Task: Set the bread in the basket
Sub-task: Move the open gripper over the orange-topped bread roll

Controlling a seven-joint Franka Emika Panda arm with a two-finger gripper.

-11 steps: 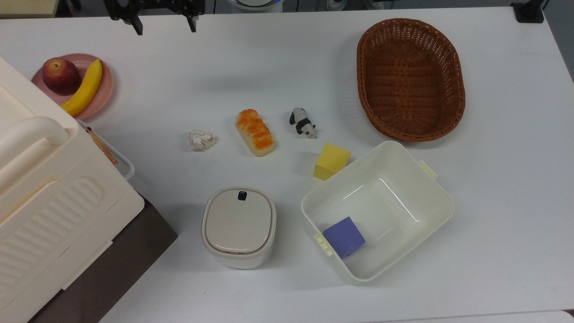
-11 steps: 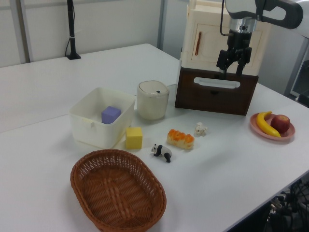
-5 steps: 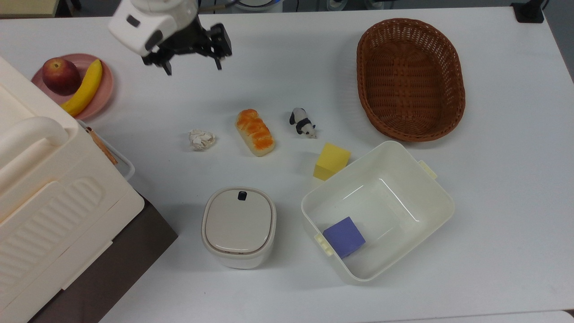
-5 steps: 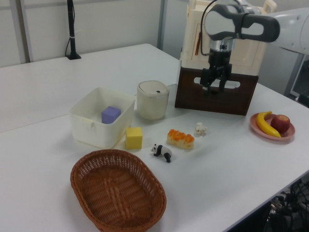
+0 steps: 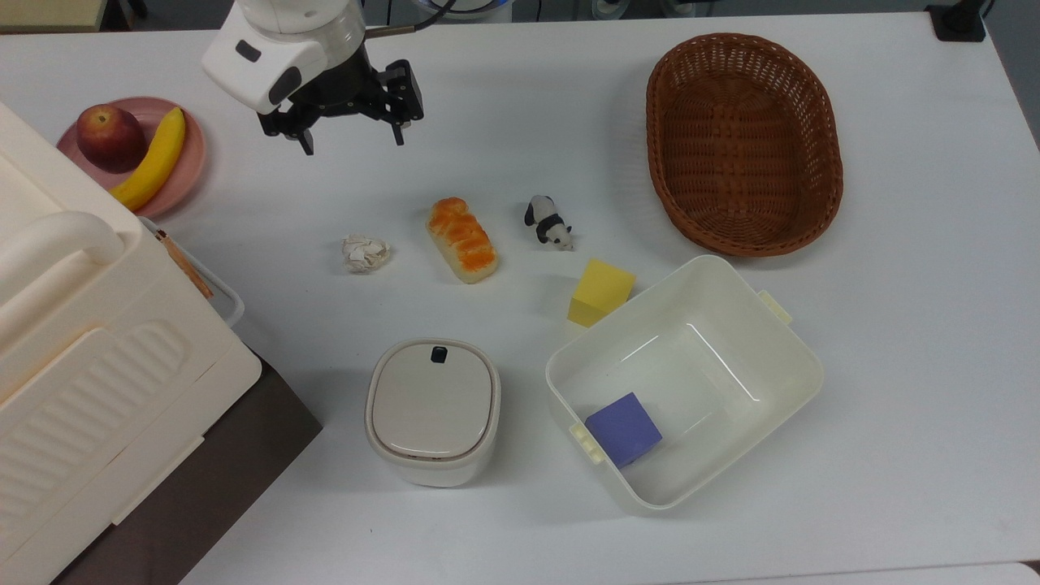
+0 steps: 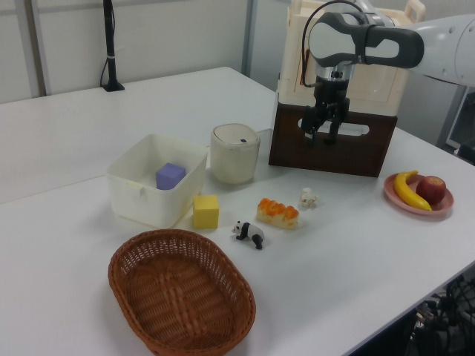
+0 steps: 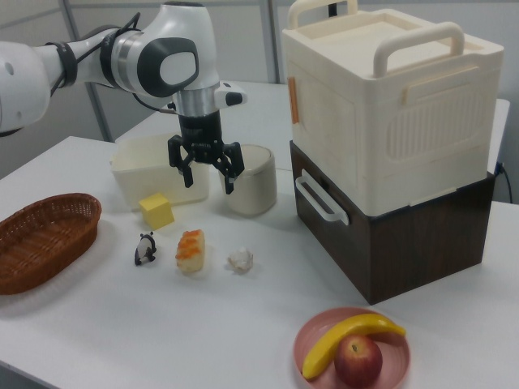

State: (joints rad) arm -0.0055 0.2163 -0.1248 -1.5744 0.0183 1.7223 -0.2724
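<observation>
Mid-desk (image 5: 894, 341): bread (image 5: 461, 240) lying flat between paper ball (image 5: 365, 253) and toy panda (image 5: 548, 221), well apart from basket (image 5: 743, 142). Above, fingers (image 5: 398, 134) spread open, empty. Risks: grabbing paper ball instead; knocking panda; loaf slipping from narrow pinch.

A robotics lab: a white table (image 5: 894, 406) of toy props, partition walls (image 6: 171, 33) behind.

On the white desk (image 5: 894, 366) the bread (image 5: 461, 240) lies between a crumpled paper ball (image 5: 365, 253) and a toy panda (image 5: 548, 222). The wicker basket (image 5: 743, 142) stands well apart toward the top view's right. The gripper (image 5: 351, 145), fingers spread with nothing between them, hangs above the bread toward the top view's upper left.
</observation>
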